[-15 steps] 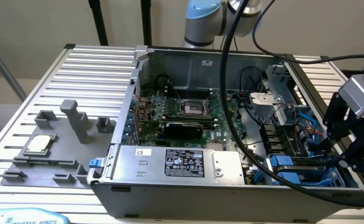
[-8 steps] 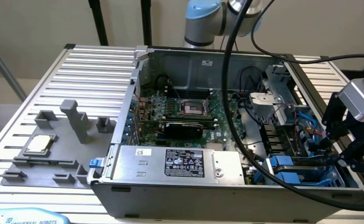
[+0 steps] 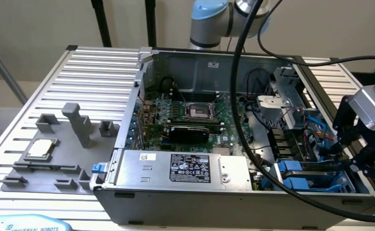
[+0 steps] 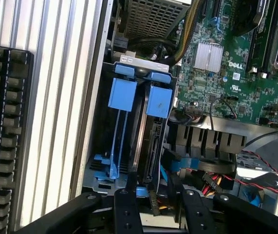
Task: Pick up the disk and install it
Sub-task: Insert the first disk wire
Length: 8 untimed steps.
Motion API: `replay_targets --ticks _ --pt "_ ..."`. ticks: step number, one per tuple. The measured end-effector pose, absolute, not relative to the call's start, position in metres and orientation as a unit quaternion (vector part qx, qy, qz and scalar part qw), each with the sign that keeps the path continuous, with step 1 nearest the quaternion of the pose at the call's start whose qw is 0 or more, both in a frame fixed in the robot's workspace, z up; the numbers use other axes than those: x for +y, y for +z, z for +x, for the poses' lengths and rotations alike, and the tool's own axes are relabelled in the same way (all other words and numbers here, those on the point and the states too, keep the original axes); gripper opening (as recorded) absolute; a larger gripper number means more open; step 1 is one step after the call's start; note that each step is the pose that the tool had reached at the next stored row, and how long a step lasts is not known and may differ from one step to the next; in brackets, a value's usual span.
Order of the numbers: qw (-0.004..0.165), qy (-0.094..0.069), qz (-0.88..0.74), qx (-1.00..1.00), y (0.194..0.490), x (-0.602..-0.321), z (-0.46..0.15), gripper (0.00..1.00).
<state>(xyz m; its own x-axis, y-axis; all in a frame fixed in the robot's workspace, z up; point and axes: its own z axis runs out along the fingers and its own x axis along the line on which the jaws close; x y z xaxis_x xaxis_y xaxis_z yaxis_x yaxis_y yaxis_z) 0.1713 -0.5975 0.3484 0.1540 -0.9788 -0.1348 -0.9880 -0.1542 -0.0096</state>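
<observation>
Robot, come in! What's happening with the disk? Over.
Hand open, over the drive bay. Disk on edge in the bay, blue frame on. Cables beside it, none across.

Black gripper (image 3: 357,163) is hovering above blue drive carriers (image 3: 298,176) standing in the open computer case's (image 3: 174,204) near corner, exterior view's right.

Disk (image 4: 157,102) carrier is looking like smooth blue plastic. Case (image 3: 174,207) is showing matt grey sheet metal, table (image 3: 97,62) ribbed aluminium, gripper (image 4: 152,184) matt black.
</observation>
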Motion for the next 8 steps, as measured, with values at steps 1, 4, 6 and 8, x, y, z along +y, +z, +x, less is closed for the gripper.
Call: replay_targets --ticks 1,4,6,8 --pt "0.048 0.048 -0.759 0.647 0.3483 -0.5976 0.1712 0.36" --pt "0.05 0.046 -0.762 0.644 0.3481 -0.5978 0.1712 0.23" --pt "0.051 0.046 -0.764 0.642 0.348 -0.5978 0.1712 0.23" --pt "0.052 0.045 -0.765 0.64 0.348 -0.5978 0.1712 0.16"
